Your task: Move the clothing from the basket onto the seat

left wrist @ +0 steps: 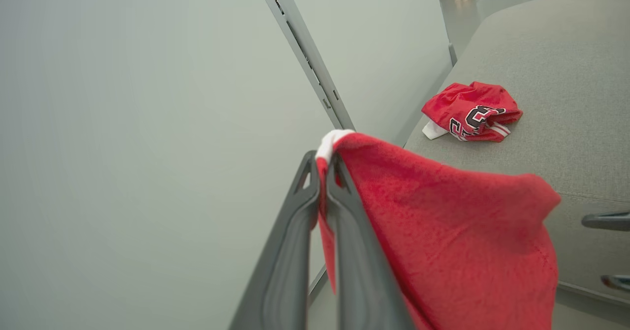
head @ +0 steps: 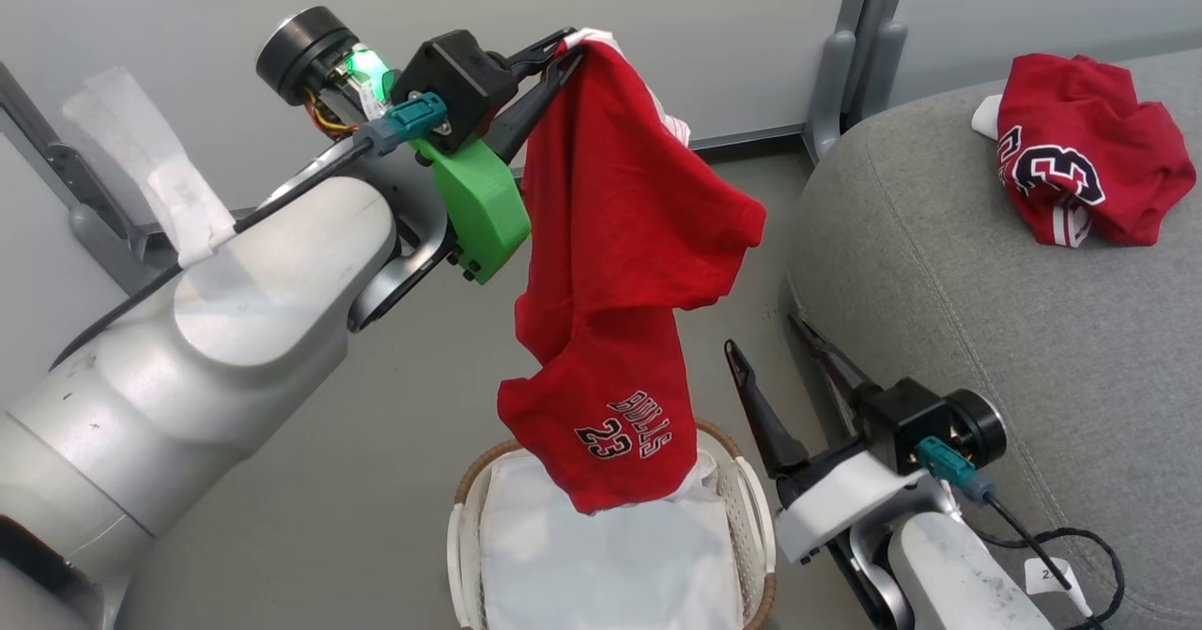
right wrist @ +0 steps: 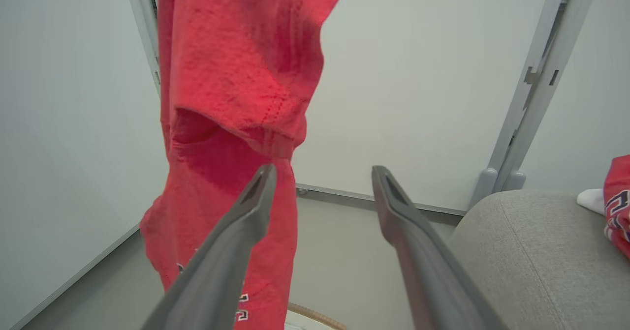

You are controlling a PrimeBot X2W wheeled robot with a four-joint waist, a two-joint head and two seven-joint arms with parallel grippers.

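Observation:
My left gripper [head: 562, 51] is raised high and shut on the white-trimmed edge of a red garment [head: 620, 283], which hangs down with "BULLS 23" lettering just above the basket [head: 751, 508]. In the left wrist view its fingers [left wrist: 344, 212] pinch the red cloth [left wrist: 453, 241]. A second red garment [head: 1080, 156] lies crumpled on the grey seat [head: 986, 330], also seen from the left wrist as a bundle [left wrist: 470, 111] on the cushion [left wrist: 566, 59]. My right gripper [head: 775, 358] stands open and empty between basket and seat, beside the hanging garment [right wrist: 236, 99].
A plain white sheet [head: 601, 555] lines the basket. Grey partition walls with a metal post [head: 859, 48] stand behind. Grey floor [head: 357, 480] lies to the left of the basket. A black cable [head: 1080, 536] trails by my right arm on the seat.

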